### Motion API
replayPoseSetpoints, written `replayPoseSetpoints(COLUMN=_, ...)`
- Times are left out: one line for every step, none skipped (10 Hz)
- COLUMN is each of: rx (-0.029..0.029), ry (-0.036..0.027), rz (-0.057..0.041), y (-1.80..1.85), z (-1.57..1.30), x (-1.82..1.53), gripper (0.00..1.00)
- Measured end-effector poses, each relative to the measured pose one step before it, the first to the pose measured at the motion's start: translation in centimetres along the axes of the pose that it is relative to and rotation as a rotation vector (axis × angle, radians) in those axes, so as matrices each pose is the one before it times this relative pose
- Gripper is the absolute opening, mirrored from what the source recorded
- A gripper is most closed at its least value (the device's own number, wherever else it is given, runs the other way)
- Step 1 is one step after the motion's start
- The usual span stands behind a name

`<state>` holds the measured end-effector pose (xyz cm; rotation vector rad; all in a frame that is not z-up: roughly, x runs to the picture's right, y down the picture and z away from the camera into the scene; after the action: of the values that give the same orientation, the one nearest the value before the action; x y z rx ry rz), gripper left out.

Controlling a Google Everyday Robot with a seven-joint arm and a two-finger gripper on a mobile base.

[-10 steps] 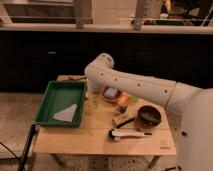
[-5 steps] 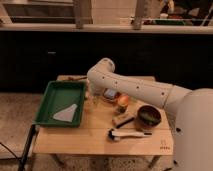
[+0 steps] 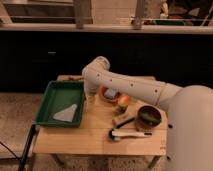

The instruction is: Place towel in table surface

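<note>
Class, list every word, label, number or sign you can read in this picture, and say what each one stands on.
No readable text anywhere.
Small mark near the table's front right corner: too small to read.
Green tray, towel, bowl: no lettering shows.
Gripper, hanging beside the tray's right rim: no marking shows.

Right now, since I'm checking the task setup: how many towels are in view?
1: a pale towel lies in the near corner of the green tray. The claw hangs over the table just beside that tray. The arm could hide another behind it.
</note>
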<state>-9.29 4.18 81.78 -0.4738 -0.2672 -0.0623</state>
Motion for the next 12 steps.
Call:
replayPoseSetpoints(rx=-0.00664, ry=-0.00678, rz=-0.03084, y=-0.165, z=0.153, x=-0.989, gripper=0.80)
replayPoseSetpoints(rx=-0.00461, ry=-0.00651, rz=-0.02479, y=-0.181, z=0.177, x=-0.773, gripper=0.80)
replayPoseSetpoints(rx=-0.00579, ry=-0.00733, rz=-0.02008, y=-0.141, z=0.268, x=-0.721, gripper=0.80)
replayPoseSetpoints(rx=-0.00436, ry=-0.00721, rz=-0.01574, y=-0.121, z=0.289, x=-0.644, gripper=0.80)
replayPoseSetpoints(rx=-0.00460, ry=-0.00617, rz=-0.01208, y=-0.023, z=0.334, x=-0.462, gripper=0.80)
replayPoseSetpoints(rx=-0.00548, ry=-0.01017, rz=-0.01652, y=-0.006, z=0.436, x=-0.675, gripper=0.80)
replayPoseSetpoints(rx=-0.00589, ry=-0.00784, rz=-0.01318, y=0.053, z=0.378, x=-0.491, gripper=0.80)
replayPoseSetpoints(rx=-0.00488, ry=-0.00905, rz=-0.01257, y=0.055, z=0.307, x=-0.543, gripper=0.80)
replayPoseSetpoints(rx=-0.00622, ry=-0.00934, rz=-0.01278, y=0.071, z=0.397, x=-0.551, gripper=0.80)
replayPoseSetpoints(rx=-0.00617, ry=-0.00883, rz=-0.01058, y=0.019, z=0.400, x=-0.506, gripper=0.80)
replayPoseSetpoints(rx=-0.00682, ry=-0.00834, rz=-0.01082, y=-0.002, z=0.452, x=-0.541, gripper=0.80)
replayPoseSetpoints(rx=-0.00659, ry=-0.01017, rz=-0.01338, y=-0.077, z=0.361, x=-0.677, gripper=0.80)
